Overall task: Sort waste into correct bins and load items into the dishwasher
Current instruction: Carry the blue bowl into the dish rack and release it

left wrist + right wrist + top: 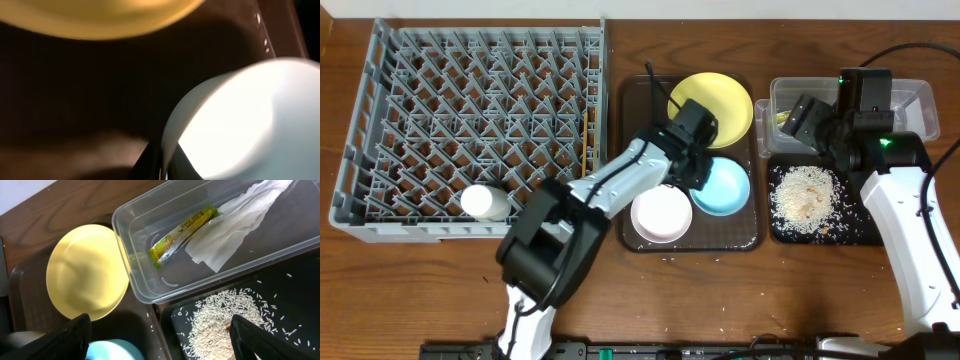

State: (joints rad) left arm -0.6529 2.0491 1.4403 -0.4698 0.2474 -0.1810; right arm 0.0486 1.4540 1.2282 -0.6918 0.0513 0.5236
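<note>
My left gripper (pixel 696 168) is shut on the upper-left rim of the light blue bowl (pixel 723 188). In the left wrist view that rim (pixel 170 145) runs between the two dark fingers (pixel 145 167). The yellow plate (pixel 712 107) lies just behind it and the white bowl (pixel 661 215) in front, all on the brown tray (pixel 638 100). My right gripper (pixel 160 345) hangs open over the edge between the clear tub and the black tray (pixel 850 228), which holds rice crumbs (pixel 220 322). The clear tub (pixel 150 287) holds a green-yellow wrapper (pixel 182 232) and white paper (pixel 235 222).
The grey dish rack (pixel 470 120) fills the left of the table, with a small white cup (pixel 485 203) lying at its front edge. Thin wooden sticks (pixel 586 140) stand along its right side. Loose crumbs dot the black tray.
</note>
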